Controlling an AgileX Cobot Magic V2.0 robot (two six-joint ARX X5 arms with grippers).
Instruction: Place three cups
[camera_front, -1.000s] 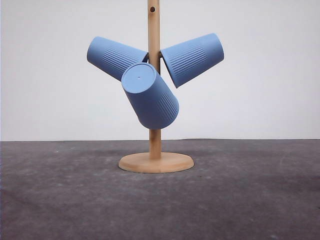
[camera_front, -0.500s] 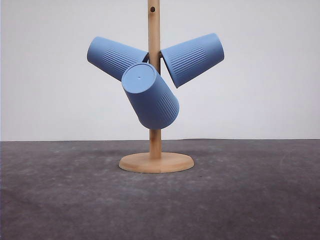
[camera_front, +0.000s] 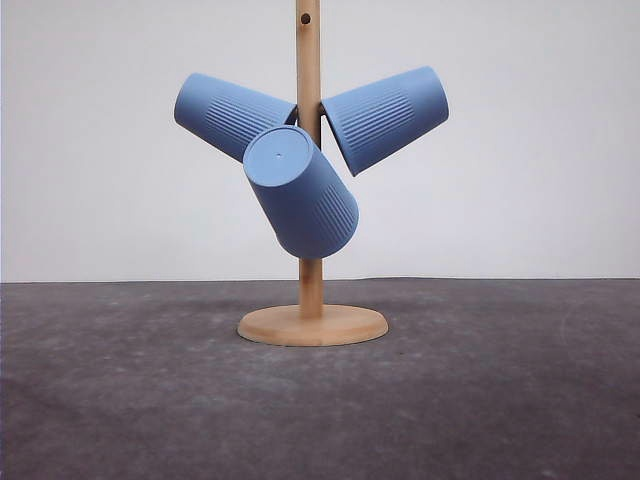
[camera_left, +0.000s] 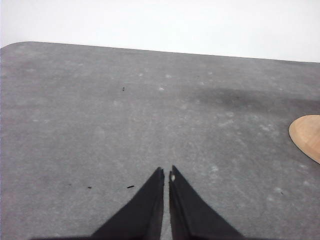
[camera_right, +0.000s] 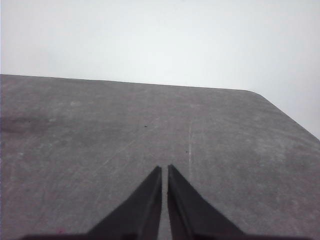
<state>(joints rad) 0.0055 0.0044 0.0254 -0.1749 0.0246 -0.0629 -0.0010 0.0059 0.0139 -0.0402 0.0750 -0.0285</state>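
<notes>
On the stand: three cups (camera_front: 300, 190) hang mouth-inward on the wooden peg stand (camera_front: 311, 325), so pegs carry them.
Left gripper (camera_left: 166, 174): fingers together, empty, over bare table (camera_left: 75, 115).
Right gripper (camera_right: 164, 170): fingers together, empty.

Grey table (camera_front: 120, 400), wooden stand base (camera_front: 312, 325)

Wooden stand (camera_front: 309, 150): post top cut off by front view's upper edge; pegs hidden inside the cups. Middle cup (camera_front: 300, 190) covers part of post and the mouth of left cup (camera_front: 230, 115). Left wrist view: stand base (camera_left: 307, 142) cut by frame edge. Tabletop (camera_front: 120, 400) side edges out of front view.
</notes>
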